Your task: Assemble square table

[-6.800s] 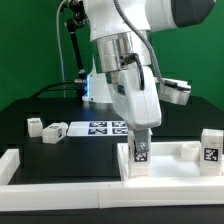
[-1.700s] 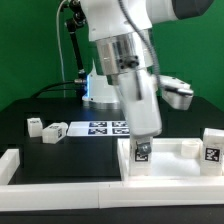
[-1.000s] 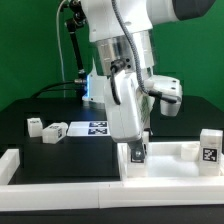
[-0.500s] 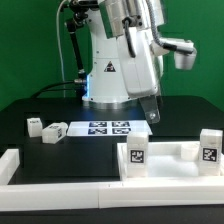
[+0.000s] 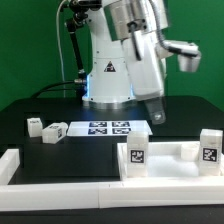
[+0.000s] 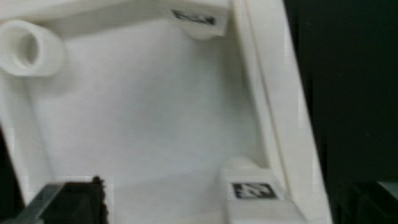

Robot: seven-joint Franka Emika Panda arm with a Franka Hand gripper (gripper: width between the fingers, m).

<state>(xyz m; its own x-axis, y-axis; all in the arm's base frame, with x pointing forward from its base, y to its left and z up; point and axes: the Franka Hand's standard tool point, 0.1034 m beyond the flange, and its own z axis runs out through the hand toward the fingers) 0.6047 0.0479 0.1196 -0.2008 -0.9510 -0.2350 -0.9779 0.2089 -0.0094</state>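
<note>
The square table (image 5: 168, 163) lies flat on the black desk (image 5: 60, 108) at the exterior view's right, its front edge against the low white border wall (image 5: 60, 172). Being square, it has no clear long axis. Two tagged leg posts (image 5: 137, 155) (image 5: 210, 150) stand upright on it, tags facing the camera. Two more posts (image 5: 35, 126) (image 5: 56, 131) lie loose at the exterior view's left, beside the marker board (image 5: 108, 127). The tool (image 5: 154, 115) hangs released, fingers spread wide and holding nothing, above and behind the slab's nearer post and clear of it. The wrist view looks down on the slab's white face and a round socket (image 6: 27, 48).
</note>
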